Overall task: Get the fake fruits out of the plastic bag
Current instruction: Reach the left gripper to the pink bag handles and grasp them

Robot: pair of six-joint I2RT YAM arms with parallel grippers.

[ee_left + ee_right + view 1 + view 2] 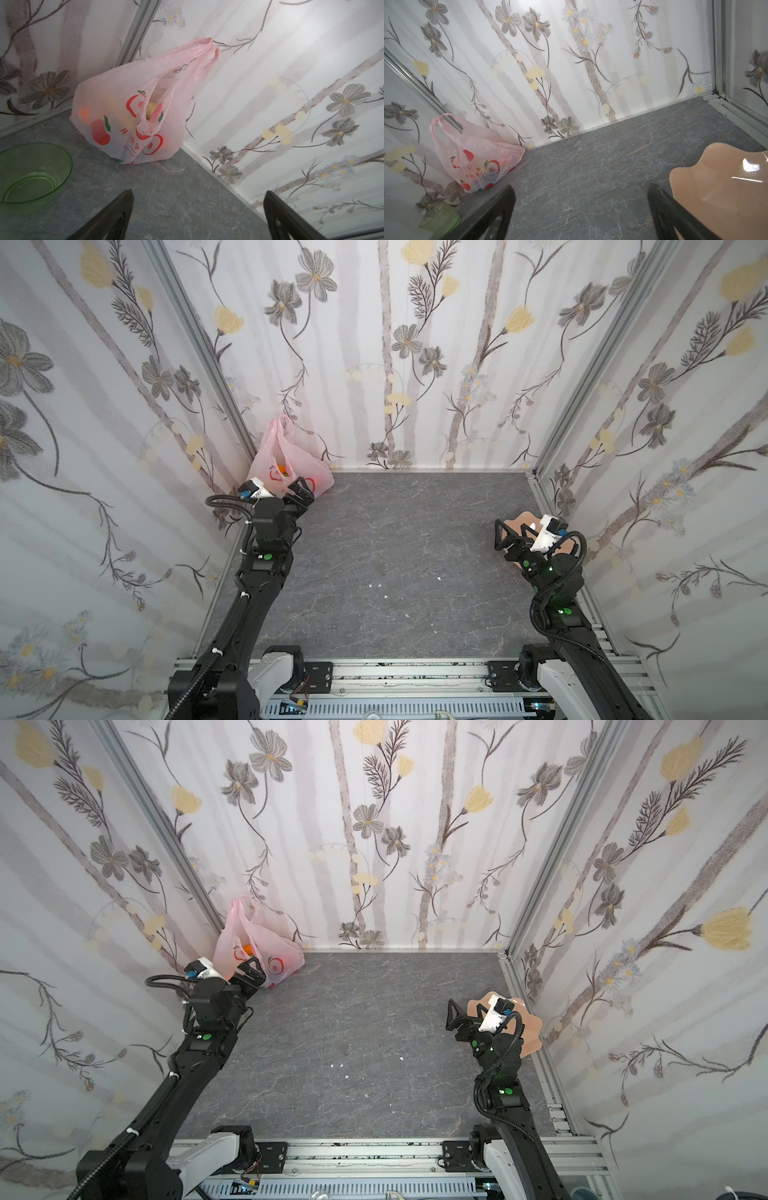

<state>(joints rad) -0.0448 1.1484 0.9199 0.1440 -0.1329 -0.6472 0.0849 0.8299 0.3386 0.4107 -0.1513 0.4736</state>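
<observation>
Left wrist: plastic bag stands upright, handles up; all fingers spread, empty.

The plastic bag stands in the far left corner of the table (the fake fruits lie inside it), the cup is near it on the left side, and the plate lies well apart at the right side.
</observation>
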